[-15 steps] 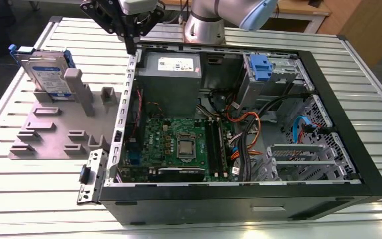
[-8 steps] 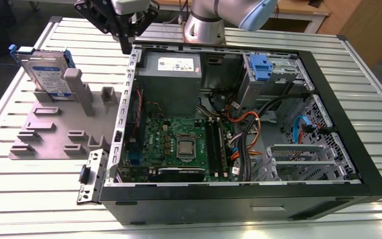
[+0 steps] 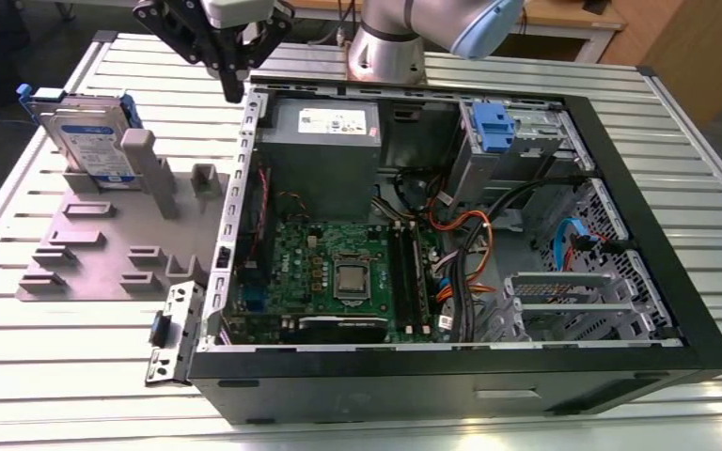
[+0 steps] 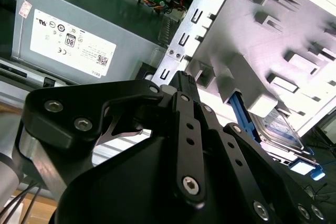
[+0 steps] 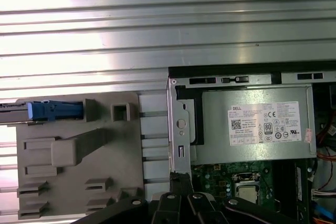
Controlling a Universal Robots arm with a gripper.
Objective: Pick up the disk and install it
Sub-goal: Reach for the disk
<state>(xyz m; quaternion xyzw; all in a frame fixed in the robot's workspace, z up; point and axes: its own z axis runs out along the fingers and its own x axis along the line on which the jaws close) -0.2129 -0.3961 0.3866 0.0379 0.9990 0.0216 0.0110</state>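
Observation:
The disk [image 3: 89,141] stands on edge in a grey holder [image 3: 98,254] at the exterior view's left, its white-and-blue label facing out and a blue frame around it. In the first wrist view the disk [image 5: 52,110] appears edge-on as a blue strip, and in the second wrist view the disk [image 4: 281,129] lies beyond the holder [image 4: 252,40]. My gripper [image 3: 232,92] hangs above the table, over the far edge of the open computer case [image 3: 251,169], to the right of the disk and apart from it. Its fingers [image 4: 182,77] meet at the tips, shut on nothing.
The open case holds a grey power supply box [image 3: 323,141] with a white sticker, a green motherboard [image 3: 336,272], cables and a drive bay with a bare blue bracket [image 3: 492,127]. Everything rests on a ribbed metal table [image 3: 72,376]. The arm's base [image 3: 386,47] stands behind the case.

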